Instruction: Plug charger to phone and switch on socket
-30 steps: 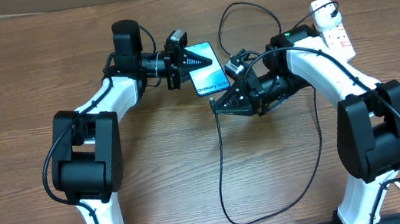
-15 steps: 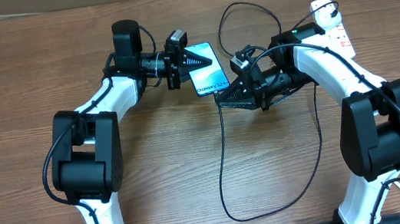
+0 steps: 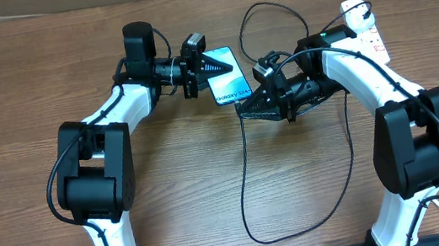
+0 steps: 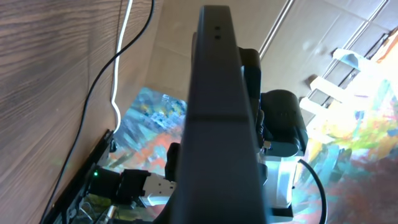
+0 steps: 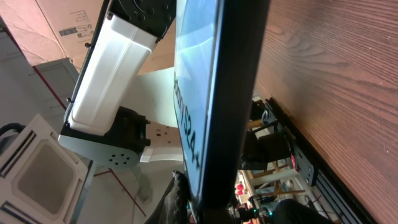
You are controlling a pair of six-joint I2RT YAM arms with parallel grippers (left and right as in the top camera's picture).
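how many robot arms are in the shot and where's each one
2. The left black-and-white robot arm reaches in from the left to the slim blue-screened smartphone. The right black-and-white robot arm reaches the phone's lower end from the right. None seems hidden.

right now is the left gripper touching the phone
Yes. Overhead, the left gripper overlaps a corner of the phone, hiding any gap; the left wrist view shows the phone edge-on, held in the gripper.
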